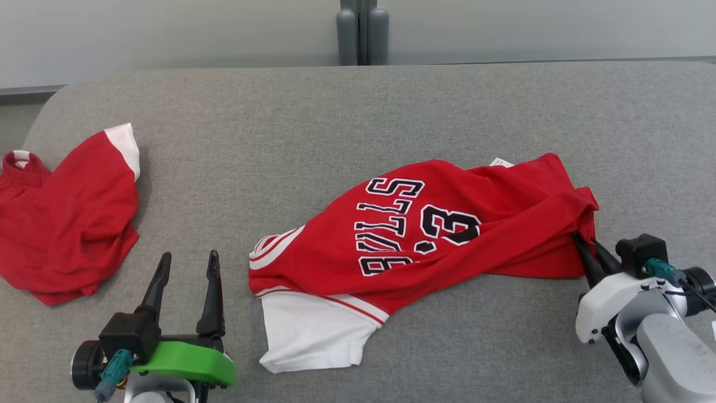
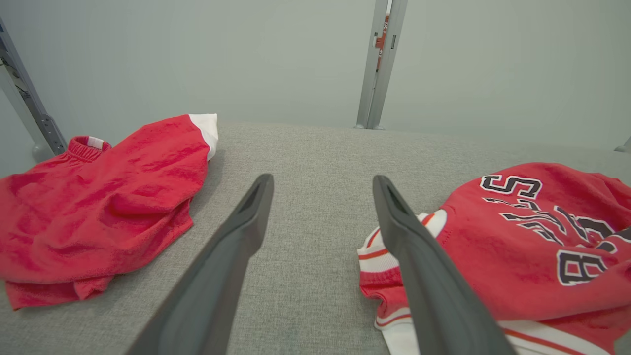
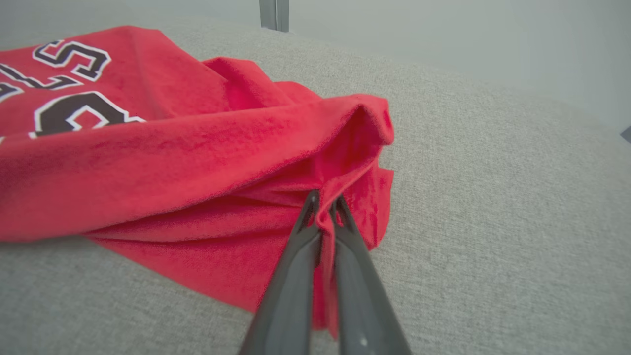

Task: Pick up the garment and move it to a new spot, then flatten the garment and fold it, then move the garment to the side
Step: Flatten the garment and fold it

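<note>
The garment [image 1: 425, 235] is a red jersey with dark lettering and white trim, lying crumpled across the middle of the grey surface. My right gripper [image 1: 583, 242] is shut on a fold at the jersey's right edge. In the right wrist view the red cloth [image 3: 207, 148] is pinched between the two dark fingers of that gripper [image 3: 324, 201]. My left gripper [image 1: 187, 263] stands open over bare surface, just left of the jersey's white-trimmed end. The left wrist view shows the garment [image 2: 517, 246] to the right of the open left gripper [image 2: 320, 185], whose fingers hold nothing.
A second red garment [image 1: 61, 218] with a white cuff lies bunched at the left edge of the grey surface [image 1: 358, 112]. A grey post [image 1: 362, 33] stands behind the far edge, before a pale wall. Bare fabric stretches behind the jersey and between the two garments.
</note>
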Tool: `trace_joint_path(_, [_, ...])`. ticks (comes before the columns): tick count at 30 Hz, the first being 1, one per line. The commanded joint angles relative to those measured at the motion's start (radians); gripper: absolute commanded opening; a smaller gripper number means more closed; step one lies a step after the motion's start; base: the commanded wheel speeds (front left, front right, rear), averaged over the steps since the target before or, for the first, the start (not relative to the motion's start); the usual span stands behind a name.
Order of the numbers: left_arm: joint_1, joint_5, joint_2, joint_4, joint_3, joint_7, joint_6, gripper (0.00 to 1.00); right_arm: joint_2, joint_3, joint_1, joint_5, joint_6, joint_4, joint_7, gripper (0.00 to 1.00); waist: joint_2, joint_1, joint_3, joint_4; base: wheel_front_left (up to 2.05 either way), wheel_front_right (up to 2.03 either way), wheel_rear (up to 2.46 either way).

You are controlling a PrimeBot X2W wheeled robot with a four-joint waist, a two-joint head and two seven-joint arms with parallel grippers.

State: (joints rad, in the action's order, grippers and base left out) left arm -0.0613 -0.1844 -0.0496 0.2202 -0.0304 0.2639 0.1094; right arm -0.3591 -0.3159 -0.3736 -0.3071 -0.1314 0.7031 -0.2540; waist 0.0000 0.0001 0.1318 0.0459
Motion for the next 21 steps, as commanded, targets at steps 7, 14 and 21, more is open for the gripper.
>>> trace_joint_path(7, [0.02, -0.007, -0.002, -0.005, 0.005, 0.001, -0.005, 1.0, -0.016, 0.037, 0.184, -0.142, 0.001, -0.211, -0.012, 0.0, 0.0, -0.0001, -0.017, -0.037, 0.0, 0.0, 0.0])
trace_joint_path(14, [0.024, 0.0, -0.002, -0.008, 0.007, 0.001, -0.002, 1.0, -0.075, 0.027, 0.35, -0.269, 0.001, -0.374, -0.01, 0.16, 0.0, -0.0001, -0.013, -0.063, 0.0, 0.0, 0.0])
trace_joint_path(21, [0.016, 0.009, -0.002, 0.0, 0.008, 0.001, 0.003, 1.0, -0.095, 0.04, 0.375, -0.262, 0.001, -0.398, -0.011, 1.0, 0.0, -0.0001, -0.019, -0.071, 0.0, 0.0, 0.0])
